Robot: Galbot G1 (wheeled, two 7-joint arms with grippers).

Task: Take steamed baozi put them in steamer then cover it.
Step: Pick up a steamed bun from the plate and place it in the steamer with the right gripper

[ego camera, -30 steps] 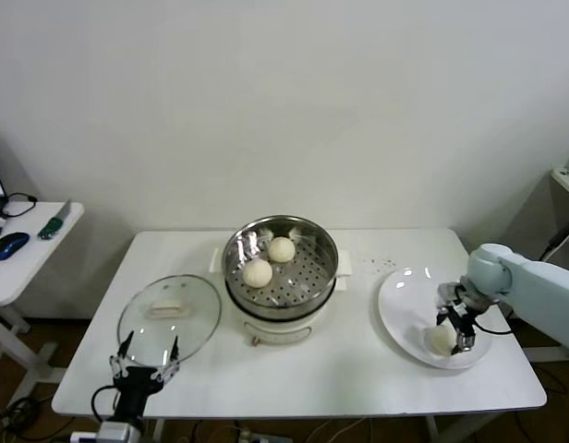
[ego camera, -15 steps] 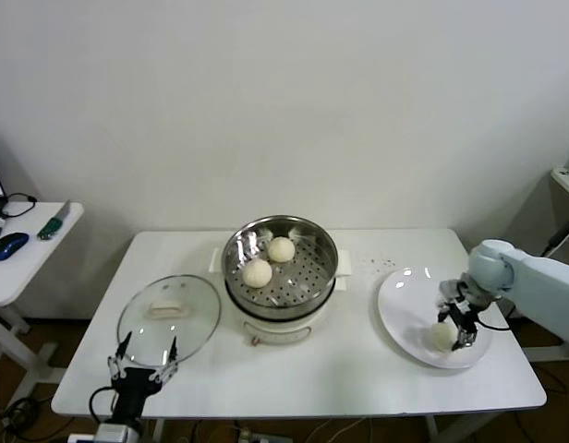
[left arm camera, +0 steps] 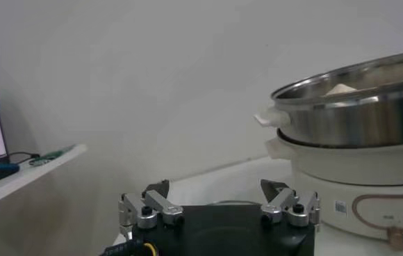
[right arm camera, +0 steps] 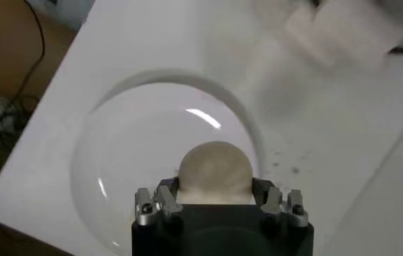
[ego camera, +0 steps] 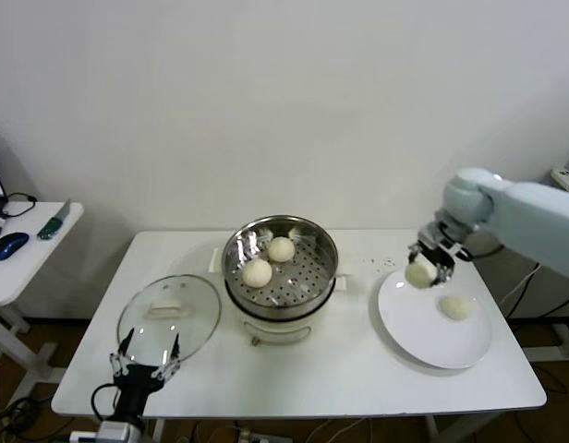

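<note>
right gripper point(ego camera: 425, 268): pinching one baozi point(ego camera: 418, 274), lifted above the plate's point(ego camera: 423, 334) near-steamer edge
left gripper point(ego camera: 143, 361): spread, parked low by the cover point(ego camera: 169, 316)
steamer point(ego camera: 281, 265): two buns inside (uncovered)
plate: one bun point(ego camera: 455, 307) left

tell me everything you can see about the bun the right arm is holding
The held bun is small, round, smooth and cream-white, like soft dough. It hangs clamped between the jaws of the right gripper, lifted clear above the far left part of the white plate, touching nothing else. The right wrist view shows it filling the gap between the jaws, with the plate below. It looks whole and undented.
</note>
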